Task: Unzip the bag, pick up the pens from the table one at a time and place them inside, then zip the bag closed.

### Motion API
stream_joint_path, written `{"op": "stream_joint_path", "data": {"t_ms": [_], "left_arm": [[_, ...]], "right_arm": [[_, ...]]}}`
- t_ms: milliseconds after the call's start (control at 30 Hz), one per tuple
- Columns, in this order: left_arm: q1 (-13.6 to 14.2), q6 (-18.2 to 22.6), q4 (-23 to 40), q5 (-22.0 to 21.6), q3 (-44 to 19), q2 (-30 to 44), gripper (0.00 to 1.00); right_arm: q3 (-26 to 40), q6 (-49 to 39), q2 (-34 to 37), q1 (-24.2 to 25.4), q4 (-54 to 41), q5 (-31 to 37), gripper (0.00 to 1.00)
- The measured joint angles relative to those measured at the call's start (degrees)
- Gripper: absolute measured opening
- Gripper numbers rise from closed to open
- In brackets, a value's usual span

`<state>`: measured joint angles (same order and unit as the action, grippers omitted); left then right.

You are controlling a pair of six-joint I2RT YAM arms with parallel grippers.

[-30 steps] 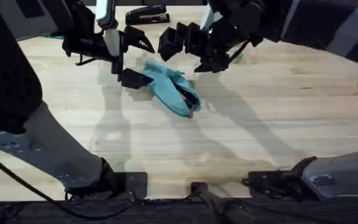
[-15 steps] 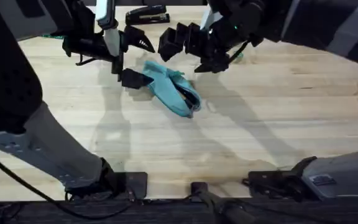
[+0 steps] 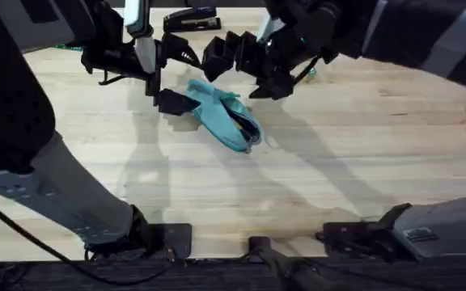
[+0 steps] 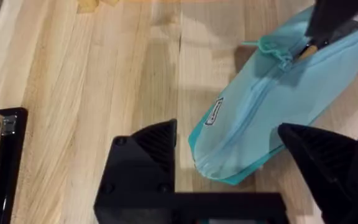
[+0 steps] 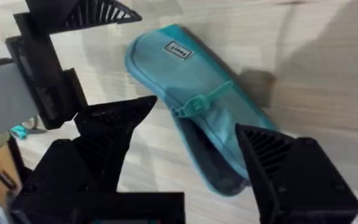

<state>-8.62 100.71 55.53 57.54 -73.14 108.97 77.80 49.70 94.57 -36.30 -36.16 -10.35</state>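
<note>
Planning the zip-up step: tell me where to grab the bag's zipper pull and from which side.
Pinch the zipper pull midway along the bag, coming straight down from above. It sticks out sideways from the zip line, giving two free faces. The right gripper hangs open above it; the left gripper straddles the closed end.

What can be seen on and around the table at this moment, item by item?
Teal soft fabric pouch: one, teal, on the table's far middle, zipper partly open, something yellowish inside the opening.
Black stapler: one, black, at the table's far edge.
Light wooden butcher-block table: one, pale wood, under everything.
Left gripper: one, black, open, straddling the pouch's closed end.
Right gripper: one, black, open, above the pouch near its zipper pull.
</note>
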Motion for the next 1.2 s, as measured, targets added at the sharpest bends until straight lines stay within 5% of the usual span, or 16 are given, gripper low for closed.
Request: {"op": "stream_joint_path", "data": {"t_ms": [367, 667, 1200], "left_arm": [[-4.62, 0.40, 3.38, 3.11, 0.00, 0.00, 0.995], [-10.62, 8.09, 10.76, 3.63, 0.00, 0.00, 0.993], [-10.80, 11.05, 10.47, 4.19, 0.00, 0.00, 0.993]], "right_arm": [[0.00, 19.62, 0.02, -0.71, 0.20, 0.18, 0.998], [0.00, 26.84, 3.75, -1.79, 1.05, 1.91, 0.964], [0.00, 31.86, 6.07, -2.17, 2.79, 4.39, 0.446]]}}
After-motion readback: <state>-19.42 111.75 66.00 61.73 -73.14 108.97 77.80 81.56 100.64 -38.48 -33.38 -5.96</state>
